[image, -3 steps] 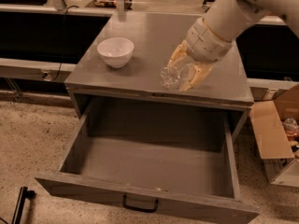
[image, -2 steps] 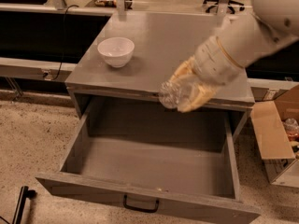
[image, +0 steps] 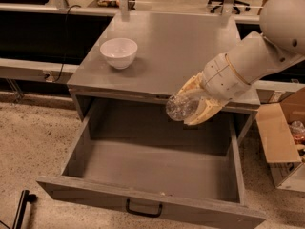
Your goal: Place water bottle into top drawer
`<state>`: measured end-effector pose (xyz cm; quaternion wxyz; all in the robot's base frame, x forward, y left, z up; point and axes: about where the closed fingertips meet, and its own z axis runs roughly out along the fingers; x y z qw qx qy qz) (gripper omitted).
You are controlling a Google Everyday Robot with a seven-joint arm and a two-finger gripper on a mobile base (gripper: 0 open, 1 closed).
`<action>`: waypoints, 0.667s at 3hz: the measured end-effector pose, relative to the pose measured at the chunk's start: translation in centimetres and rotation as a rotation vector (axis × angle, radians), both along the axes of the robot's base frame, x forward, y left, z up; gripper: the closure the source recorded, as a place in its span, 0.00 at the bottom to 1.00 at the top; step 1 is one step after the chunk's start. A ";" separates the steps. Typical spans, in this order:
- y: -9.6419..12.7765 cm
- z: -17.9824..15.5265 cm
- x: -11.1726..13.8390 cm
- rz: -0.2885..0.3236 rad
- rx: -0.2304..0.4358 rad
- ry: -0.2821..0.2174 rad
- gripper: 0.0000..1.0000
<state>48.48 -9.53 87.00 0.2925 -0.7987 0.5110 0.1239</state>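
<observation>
My gripper (image: pixel 194 104) is shut on the water bottle (image: pixel 179 108), a small clear crinkled plastic bottle held on its side with its base toward the camera. It hangs in the air over the back right part of the open top drawer (image: pixel 147 163), just in front of the cabinet's top edge. The drawer is wide, deep and grey, pulled fully out, with a small black handle (image: pixel 144 209) on its front panel. Nothing lies inside the drawer. The bottle's cap and label are hidden by my fingers (image: pixel 202 112).
A white bowl (image: pixel 118 52) stands on the grey cabinet top (image: pixel 171 42) at the left. An open cardboard box (image: pixel 283 137) with items sits on the floor to the right. A black object (image: pixel 21 208) lies on the floor at lower left.
My gripper has carried the bottle forward and down, from above the cabinet top's front edge to over the open drawer.
</observation>
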 end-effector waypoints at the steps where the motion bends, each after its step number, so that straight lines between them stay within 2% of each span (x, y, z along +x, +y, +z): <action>1: 0.6 -5.7 2.0 -0.015 -0.080 0.045 1.00; 2: -0.7 -13.6 1.9 -0.096 -0.245 0.163 1.00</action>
